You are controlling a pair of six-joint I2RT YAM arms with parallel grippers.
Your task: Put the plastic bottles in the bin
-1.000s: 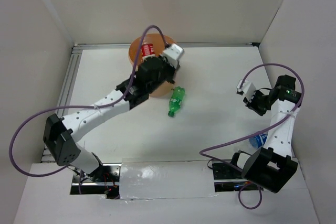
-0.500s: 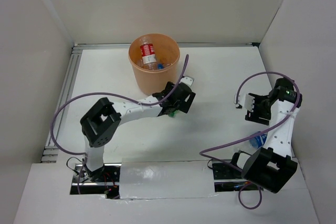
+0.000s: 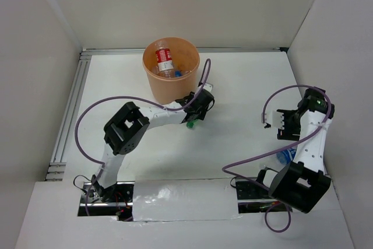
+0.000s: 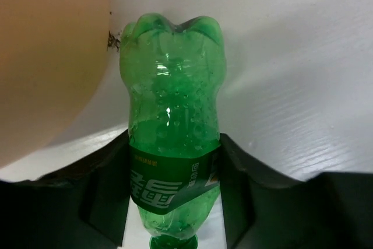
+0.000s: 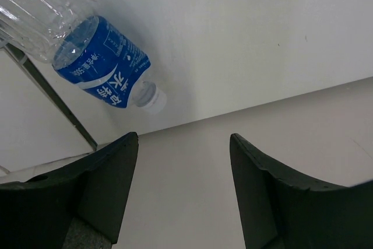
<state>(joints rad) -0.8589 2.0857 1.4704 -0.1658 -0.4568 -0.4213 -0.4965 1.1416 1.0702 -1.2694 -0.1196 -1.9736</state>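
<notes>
- One green bottle (image 4: 173,115) lies on the table (image 4: 303,115) between the fingers (image 4: 111,185) of my left gripper (image 4: 175,193). Its base points away from the hand and its cap end points back toward the wrist.
- I have it across the label, about mid-body. The round body is easiest to pinch there, and I expect it to swing little once it is up.
- My left gripper is closed down to the bottle's width. Both pads touch the label with no gap I can see, so I judge it is gripping. Whether the bottle has left the table I cannot tell.
- Just left of that hand is the bin (image 4: 46,56), its wall close beside the bottle's base. That makes the carry short: up, over the rim, let go. The risk I see is knocking the bottle against the wall on the way up.
- Inside the bin a red-label bottle (image 3: 164,58) already lies with at least one clear one beside it.
- My right gripper (image 5: 182,141) is wide open, holding and touching nothing.
- Beyond its fingertips and off to their left lies the blue bottle (image 5: 99,65), apart from the hand, with its cap nearest the fingers. I judge this arm is parked clear of the left one and ready for that bottle next.
</notes>
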